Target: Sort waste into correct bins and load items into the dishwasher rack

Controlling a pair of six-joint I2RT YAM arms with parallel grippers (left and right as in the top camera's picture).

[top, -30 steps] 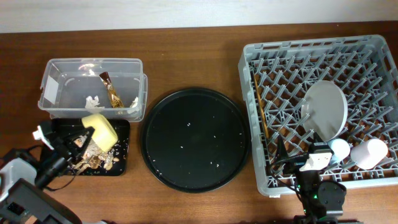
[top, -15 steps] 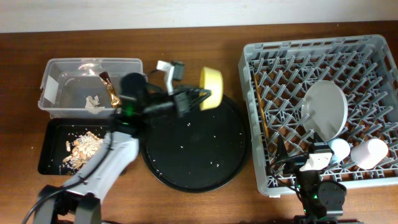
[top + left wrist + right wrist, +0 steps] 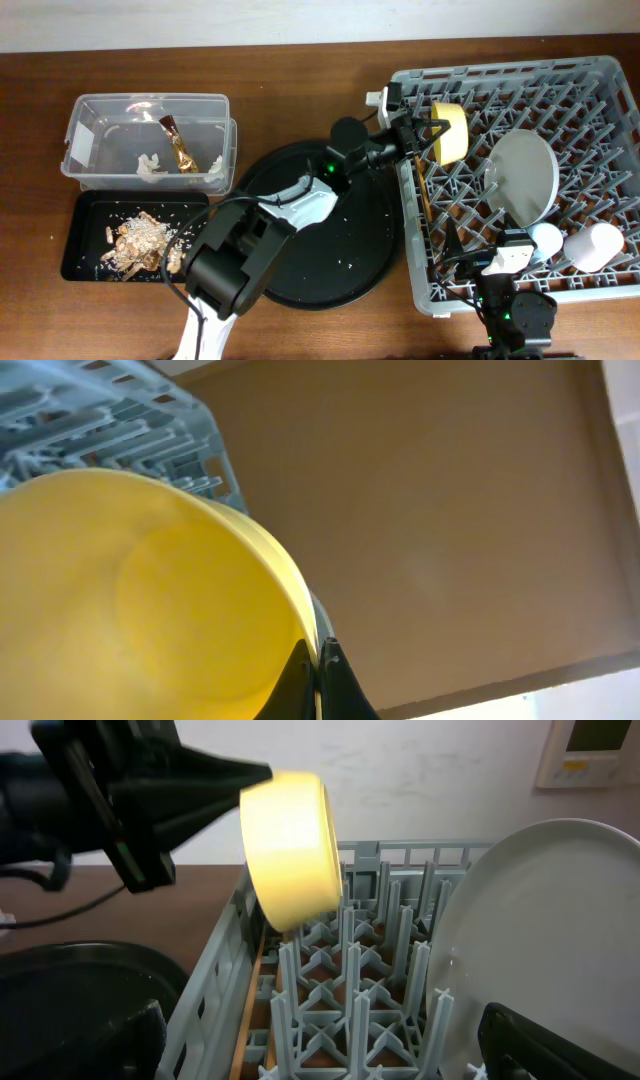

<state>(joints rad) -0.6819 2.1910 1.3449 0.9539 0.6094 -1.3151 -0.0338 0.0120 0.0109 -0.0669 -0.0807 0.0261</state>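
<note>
My left gripper (image 3: 425, 135) is shut on the rim of the yellow bowl (image 3: 452, 132) and holds it on edge above the pegs at the far left of the grey dishwasher rack (image 3: 600, 100). The left wrist view shows the jaws (image 3: 318, 670) pinching the bowl's rim (image 3: 150, 590). The right wrist view shows the bowl (image 3: 290, 845) over the rack (image 3: 350, 950). The pale plate (image 3: 525, 180) stands upright in the rack, with two small cups (image 3: 546, 240) (image 3: 594, 246) beside it and the chopsticks (image 3: 417, 170) along the left side. My right gripper (image 3: 490, 262) is open and empty at the rack's near edge.
The clear box (image 3: 90, 110) at the far left holds the gold-brown wrapper (image 3: 180, 145) and tissue pieces (image 3: 150, 163). The shallow black tray (image 3: 75, 240) in front of it holds food scraps (image 3: 135, 243). The large round black tray (image 3: 300, 250) lies under my left arm.
My left arm carried the yellow bowl from above the shallow black tray, across the round tray, to above the rack's left part. The right arm has not moved.
</note>
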